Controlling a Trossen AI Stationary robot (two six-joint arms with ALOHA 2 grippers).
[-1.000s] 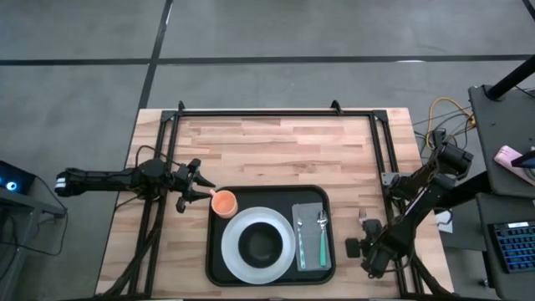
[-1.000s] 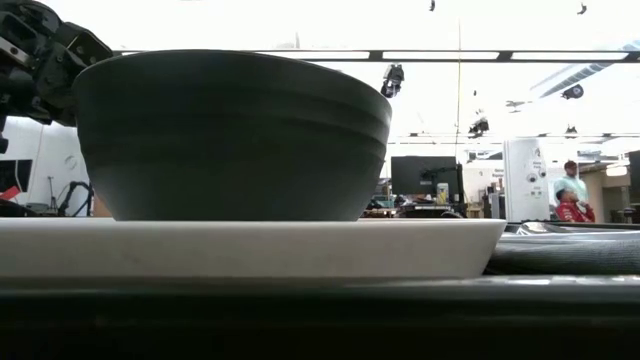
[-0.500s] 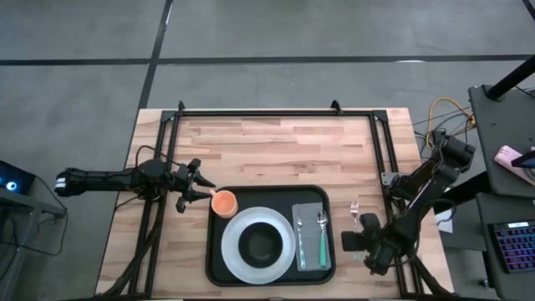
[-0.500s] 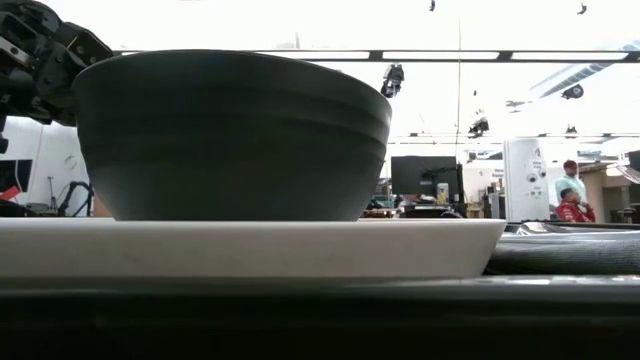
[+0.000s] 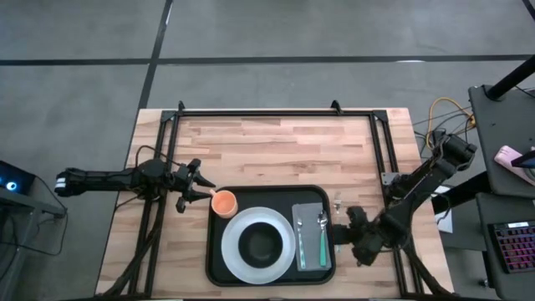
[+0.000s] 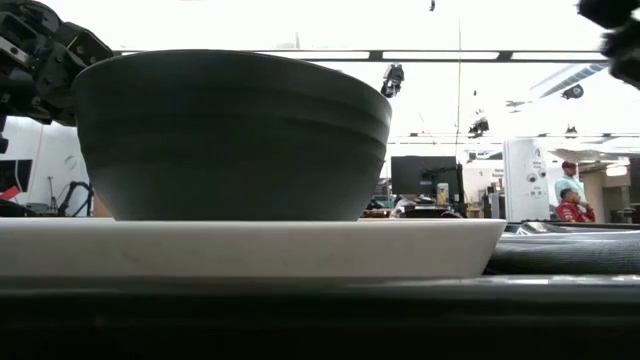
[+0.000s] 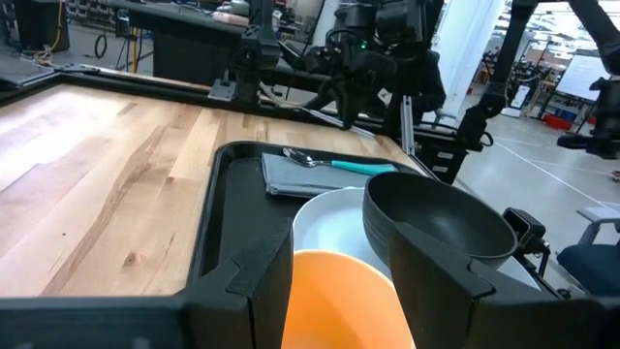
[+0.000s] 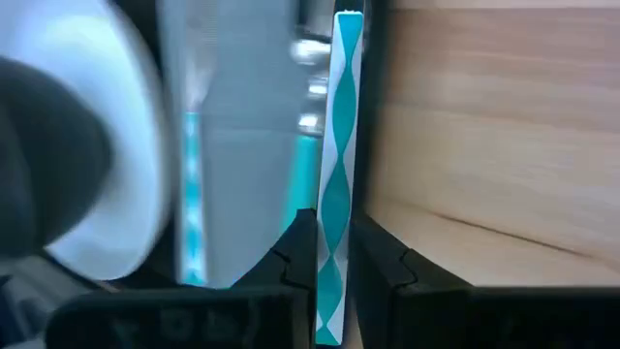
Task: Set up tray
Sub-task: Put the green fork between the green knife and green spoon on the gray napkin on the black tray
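The black tray (image 5: 216,251) holds a white plate (image 5: 234,255) with a dark bowl (image 5: 262,243) on it. An orange cup (image 5: 224,202) stands in its far left corner. At its right lies a grey napkin (image 5: 311,251) bearing two teal-handled pieces of cutlery. My left gripper (image 5: 204,189) stands open at the cup's left side; in its wrist view the cup (image 7: 339,301) shows between the fingers. My right gripper (image 5: 343,235) is shut on a piece of cutlery with a teal-and-white handle (image 8: 339,145), at the tray's right rim. My left gripper has its fingers at the orange cup's left side (image 7: 310,281); whether they touch it I cannot tell. My right gripper pinches the teal-and-white handle near its end (image 8: 329,242) between its two fingers. The handle runs on along the fingers toward the table's far edge. Its metal end (image 5: 337,201) shows over the bare wood by the tray's right rim.
A black metal frame (image 5: 276,113) runs round the wooden table top (image 5: 276,150), whose far half is bare. In the low view the bowl (image 6: 230,135) and plate (image 6: 250,248) fill the foreground. People stand far off in the room (image 6: 570,195).
My right gripper has carried the cutlery from the table's right edge toward the tray's right rim, rising and tipping further down as it went. The cutlery's metal end has swung toward the tray and the far edge.
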